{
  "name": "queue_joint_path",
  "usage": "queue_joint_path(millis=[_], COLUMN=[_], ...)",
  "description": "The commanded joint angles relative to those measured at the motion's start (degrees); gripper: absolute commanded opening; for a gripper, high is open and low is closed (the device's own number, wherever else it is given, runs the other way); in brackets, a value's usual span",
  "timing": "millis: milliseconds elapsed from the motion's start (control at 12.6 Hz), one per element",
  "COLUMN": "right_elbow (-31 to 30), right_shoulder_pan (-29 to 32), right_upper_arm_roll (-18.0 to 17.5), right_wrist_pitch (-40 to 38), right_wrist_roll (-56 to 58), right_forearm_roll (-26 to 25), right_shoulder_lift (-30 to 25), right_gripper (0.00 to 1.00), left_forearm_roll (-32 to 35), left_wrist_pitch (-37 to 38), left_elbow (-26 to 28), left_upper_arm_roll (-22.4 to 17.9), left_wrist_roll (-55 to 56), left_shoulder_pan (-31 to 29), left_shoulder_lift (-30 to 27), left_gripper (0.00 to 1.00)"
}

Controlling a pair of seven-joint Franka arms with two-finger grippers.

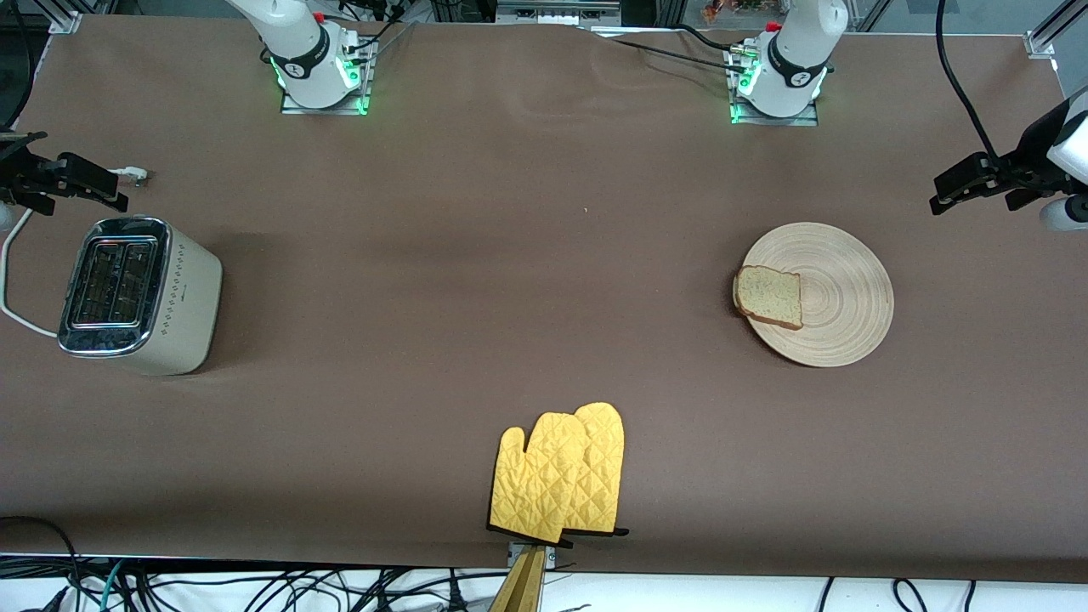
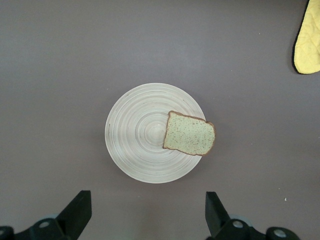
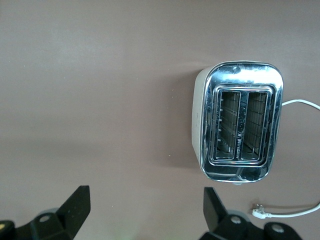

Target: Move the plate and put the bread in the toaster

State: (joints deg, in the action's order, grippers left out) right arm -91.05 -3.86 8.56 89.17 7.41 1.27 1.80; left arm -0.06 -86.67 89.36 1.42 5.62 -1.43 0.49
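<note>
The pale wooden plate (image 1: 850,297) (image 2: 140,135) lies flat toward the left arm's end of the table. The speckled bread (image 1: 769,296) (image 2: 190,140) rests on the plate's rim, overhanging the edge that faces the table's middle. The cream toaster (image 1: 140,293) (image 3: 240,127) stands upright toward the right arm's end, both slots empty. My left gripper (image 1: 948,191) (image 2: 148,212) hangs open over bare table beside the plate, holding nothing. My right gripper (image 1: 110,189) (image 3: 146,210) hangs open and empty over the table beside the toaster.
A pair of yellow oven mitts (image 1: 565,472) (image 2: 307,45) lies at the table edge nearest the front camera, near the middle. The toaster's white cord (image 1: 13,280) loops off its end, and the plug (image 1: 136,176) (image 3: 260,212) lies loose beside it.
</note>
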Motion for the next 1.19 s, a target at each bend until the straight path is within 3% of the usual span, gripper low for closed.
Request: queue_joint_path(millis=[0,1113], right_elbow=[1.0,1.0], right_shoulder_pan=[0.5,0.5], right_upper_arm_roll=[0.1,0.1], right_wrist_pitch=[-0.2,-0.8], right_wrist_roll=[0.4,0.4], right_forearm_roll=[-0.2,-0.2], right_shoulder_lift=[0.4,0.4], right_gripper=[1.0,1.0], left_forearm_roll=[0.0,0.5], left_wrist_pitch=[0.9,1.2], left_elbow=[-2.0,-1.9], left_upper_arm_roll=[0.2,0.2], left_wrist_roll=[0.2,-0.6], left_shoulder_pan=[-0.2,-0.3], left_shoulder_lift=[0.9,0.9], left_gripper=[1.0,1.0])
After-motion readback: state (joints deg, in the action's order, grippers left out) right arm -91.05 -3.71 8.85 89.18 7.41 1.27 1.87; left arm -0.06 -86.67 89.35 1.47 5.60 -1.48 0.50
